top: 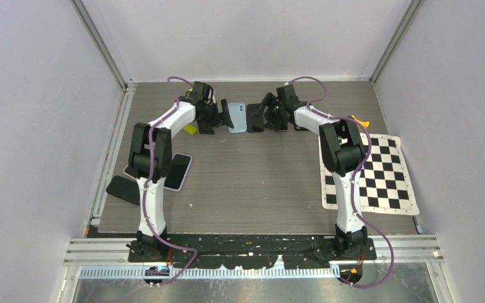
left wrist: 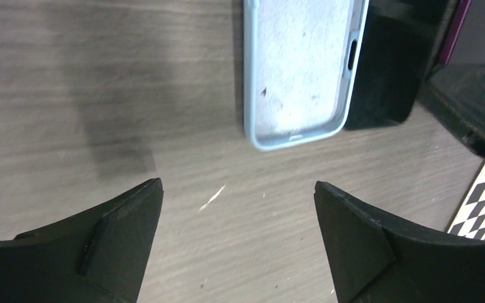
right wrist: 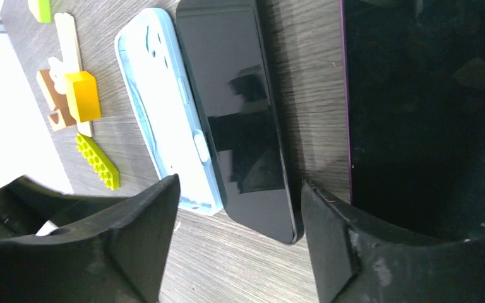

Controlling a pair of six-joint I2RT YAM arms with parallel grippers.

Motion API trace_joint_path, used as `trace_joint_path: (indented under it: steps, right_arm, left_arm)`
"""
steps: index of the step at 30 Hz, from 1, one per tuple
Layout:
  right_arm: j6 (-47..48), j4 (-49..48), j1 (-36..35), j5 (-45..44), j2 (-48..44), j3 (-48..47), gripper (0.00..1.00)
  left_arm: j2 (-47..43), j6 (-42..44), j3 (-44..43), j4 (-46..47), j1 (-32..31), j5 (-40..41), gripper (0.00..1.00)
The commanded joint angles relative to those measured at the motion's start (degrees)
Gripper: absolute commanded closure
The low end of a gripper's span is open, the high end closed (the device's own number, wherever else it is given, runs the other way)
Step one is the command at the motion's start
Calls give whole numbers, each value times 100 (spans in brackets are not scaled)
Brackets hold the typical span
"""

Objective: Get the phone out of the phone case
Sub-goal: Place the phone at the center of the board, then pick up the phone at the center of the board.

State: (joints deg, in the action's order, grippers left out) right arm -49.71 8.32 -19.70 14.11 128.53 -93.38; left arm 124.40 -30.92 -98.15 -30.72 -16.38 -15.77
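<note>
Nearest me, by the arm bases, the worktop carries a checkerboard sheet on the right. On the left, two spare handsets lie beside the left arm: a black one close to the side rail and a pale-rimmed one.

Further in, the middle of the worktop shows plain wood grain, the widest room for pulling either arm back.

At the far end both arms meet. The left gripper hovers with its fingers wide apart and nothing between them. Just past it lies the phone case, its pale lining facing up. The phone lies flat, screen up, right alongside the case and outside it; I'd say the job is as good as done. The right gripper stands spread too, gripping nothing, its fingers either side of the phone's near end.

The risk now is in the retreat, I think. A low or sideways pull by the right arm could catch the phone's end and shove it into the case. A dark slab with a purple edge sits close on the phone's other side; I can't tell what it is. A yellow block and a green brick crowd the case's outer side, and the back wall is close behind. Straight up, then toward the bases, looks the safest way out.
</note>
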Motion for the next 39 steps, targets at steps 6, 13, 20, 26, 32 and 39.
trace_joint_path:
  steps: [6,13,20,26,32,39]
  right_arm:
    - [1106,1131,-24,-493,-1319,55,10]
    - [843,158,-131,-165,-3000,2221,9]
    - [27,-1403,-742,1,-4771,4339,9]
    - [-723,-1698,-1008,278,-5726,5111,9]
    - [-629,-1371,-1035,344,-6247,5188,8]
    - [-758,-1477,-1035,392,-6490,5307,8]
  left_arm:
    - [-1881,491,1112,-513,37,1363,0]
    - [-3167,150,2947,-244,340,2064,0]
    - [-3910,-235,4037,71,1039,2022,0]
    - [-3725,-140,4004,187,1499,1791,0]
    - [-3267,-419,4081,460,1969,1336,0]
    - [-3096,-566,4416,931,2148,757,0]
